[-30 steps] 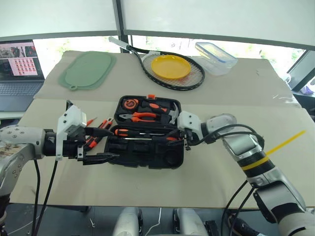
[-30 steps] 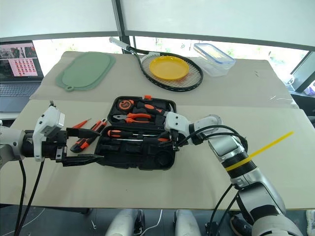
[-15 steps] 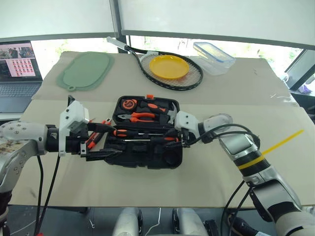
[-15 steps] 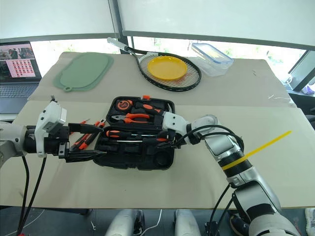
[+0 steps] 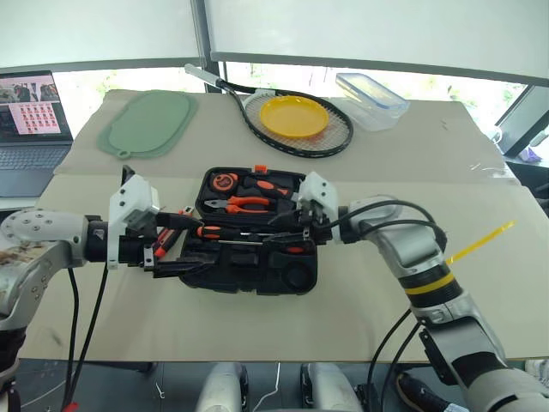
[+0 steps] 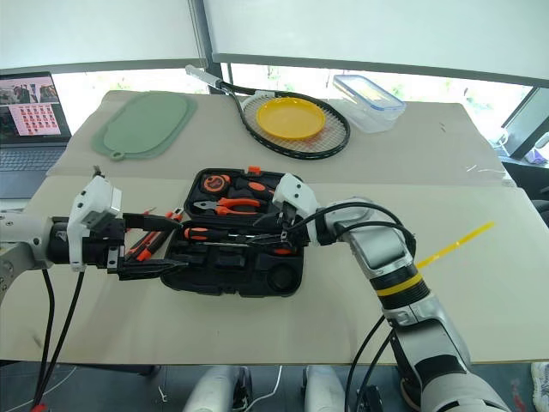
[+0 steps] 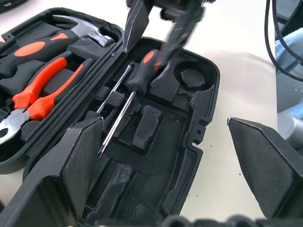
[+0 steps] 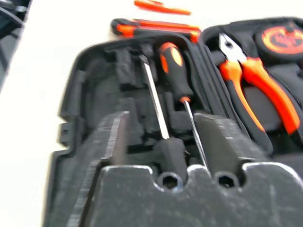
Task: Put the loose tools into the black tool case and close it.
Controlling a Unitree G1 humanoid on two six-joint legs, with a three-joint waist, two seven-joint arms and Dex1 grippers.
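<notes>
The black tool case [image 5: 250, 281] lies open in the middle of the table. Its far half holds pliers [image 5: 244, 204], a hammer and a tape measure. Two screwdrivers [image 7: 142, 71] [image 8: 173, 66] rest head to tail in the near half. My right gripper [image 5: 292, 232] hovers open over that half, its fingers [image 8: 113, 146] either side of one screwdriver's black handle without touching it. My left gripper [image 5: 193, 247] stands open at the case's left end. An orange-black utility knife [image 8: 156, 28] and a slim orange screwdriver [image 8: 161, 6] lie on the table just left of the case.
At the back of the table are a green mat [image 5: 150, 122], a racket [image 5: 296, 142] with a yellow plate [image 5: 294, 118] on it, and a clear food box [image 5: 371, 96]. A laptop [image 5: 33, 120] stands far left. A yellow strip [image 5: 480, 242] sticks out from my right arm.
My right gripper has swung left and slightly up from the case's right end to above the near half, its wrist rolled. The left gripper has moved slightly right and away, toward the case.
</notes>
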